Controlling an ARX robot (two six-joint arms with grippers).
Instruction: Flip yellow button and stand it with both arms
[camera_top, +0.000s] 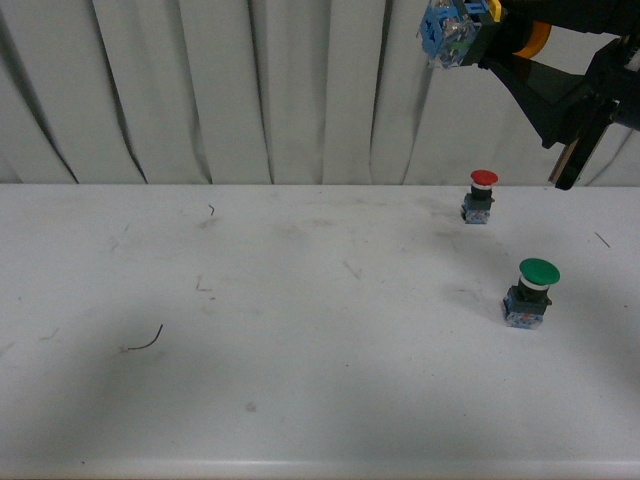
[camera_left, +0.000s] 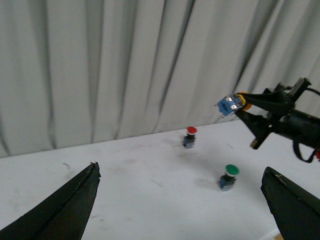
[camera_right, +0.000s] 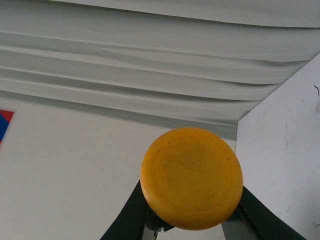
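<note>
Dim, even light — slight blur

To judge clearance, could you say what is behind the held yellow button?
Only white curtain shows behind the yellow button; the patch it covers is hidden.

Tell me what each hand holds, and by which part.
Right hand holds the yellow button by the collar behind its cap. Left hand is open and empty.

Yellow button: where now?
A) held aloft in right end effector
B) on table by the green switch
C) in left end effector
A: the right end effector grips the yellow button in the air before the curtain, above the table; the left end effector is open.
</note>
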